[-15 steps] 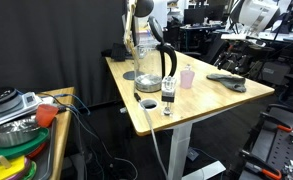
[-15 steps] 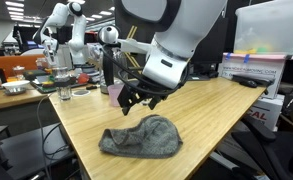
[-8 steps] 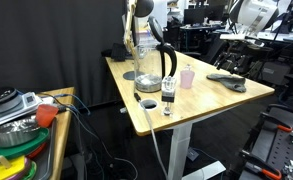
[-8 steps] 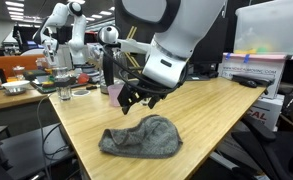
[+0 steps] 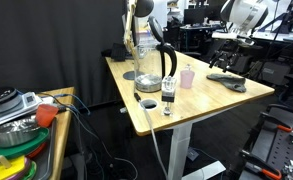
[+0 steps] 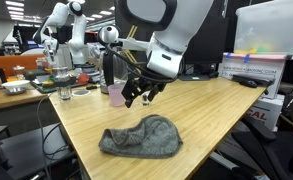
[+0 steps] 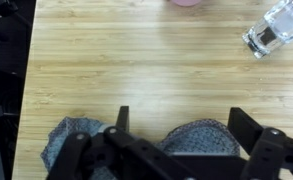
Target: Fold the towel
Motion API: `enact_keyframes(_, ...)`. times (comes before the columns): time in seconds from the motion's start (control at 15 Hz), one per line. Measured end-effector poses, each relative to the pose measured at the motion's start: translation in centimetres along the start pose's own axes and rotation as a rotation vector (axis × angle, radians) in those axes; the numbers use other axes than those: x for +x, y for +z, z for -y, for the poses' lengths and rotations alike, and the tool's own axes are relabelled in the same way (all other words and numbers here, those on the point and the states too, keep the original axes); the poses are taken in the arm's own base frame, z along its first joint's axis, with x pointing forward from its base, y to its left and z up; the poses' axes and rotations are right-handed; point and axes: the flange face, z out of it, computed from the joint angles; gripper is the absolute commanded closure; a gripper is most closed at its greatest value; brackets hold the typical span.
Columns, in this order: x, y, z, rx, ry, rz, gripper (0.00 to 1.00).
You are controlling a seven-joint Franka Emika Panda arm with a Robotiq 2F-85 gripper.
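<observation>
Soft grey-green towel point(image 6: 139, 137) crumpled, humped, on wood-grain table point(image 6: 216, 110); pincer point(image 6: 136, 100) spread above.

Towel point(image 6: 139, 137) lies on the counter point(image 6: 221, 110) near an edge; cup point(image 6: 116, 94) stands behind it; tool point(image 6: 138, 99) hangs above, apart.

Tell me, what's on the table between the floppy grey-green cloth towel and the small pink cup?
Nothing. In the wrist view, only bare wooden tabletop lies between the floppy grey-green cloth towel and the small pink cup.
</observation>
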Motion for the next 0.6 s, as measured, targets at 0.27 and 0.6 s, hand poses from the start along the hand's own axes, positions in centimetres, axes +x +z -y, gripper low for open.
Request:
enact_keyframes(0.27, -0.3, 0.4, 2.0, 0.020, -0.027, -0.040, 0.00)
enact_keyframes(0.6, -0.2, 0.5, 2.2, 0.022, -0.029, -0.047, 0.00)
